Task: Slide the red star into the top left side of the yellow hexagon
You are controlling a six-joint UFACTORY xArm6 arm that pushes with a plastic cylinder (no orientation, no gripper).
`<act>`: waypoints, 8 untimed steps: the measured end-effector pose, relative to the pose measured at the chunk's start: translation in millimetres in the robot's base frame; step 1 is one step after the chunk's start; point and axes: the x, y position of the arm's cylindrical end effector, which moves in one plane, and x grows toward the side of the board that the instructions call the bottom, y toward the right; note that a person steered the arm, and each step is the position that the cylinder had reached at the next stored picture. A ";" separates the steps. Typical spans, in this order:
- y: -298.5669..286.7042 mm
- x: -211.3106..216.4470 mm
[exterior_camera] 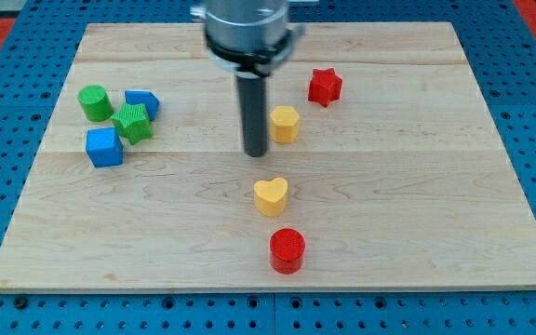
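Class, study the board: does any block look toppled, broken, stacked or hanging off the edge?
Nothing stands out. Every block lies flat on the wooden board, none damaged or overhanging. My tip rests just left of the yellow hexagon; the red star sits apart at its upper right.

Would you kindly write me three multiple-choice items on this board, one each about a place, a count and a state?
1. Where does the red star lie relative to the yellow hexagon?
A. toward the view's top right
B. toward the view's bottom left
C. directly below it

2. How many yellow blocks are on the board?
A. one
B. two
C. four

3. Is the red star touching the yellow hexagon?
A. yes, pressed against it
B. no, they stand apart
C. it sits on top of it

Answers: 1 A, the star sits higher and further right. 2 B, the hexagon and the yellow heart. 3 B, bare wood shows between them; my tip is just left of the hexagon.
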 end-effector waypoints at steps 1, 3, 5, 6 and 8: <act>24.8 -24.0; 126.3 -83.5; 126.1 -115.9; 85.6 -106.2; 57.4 -135.0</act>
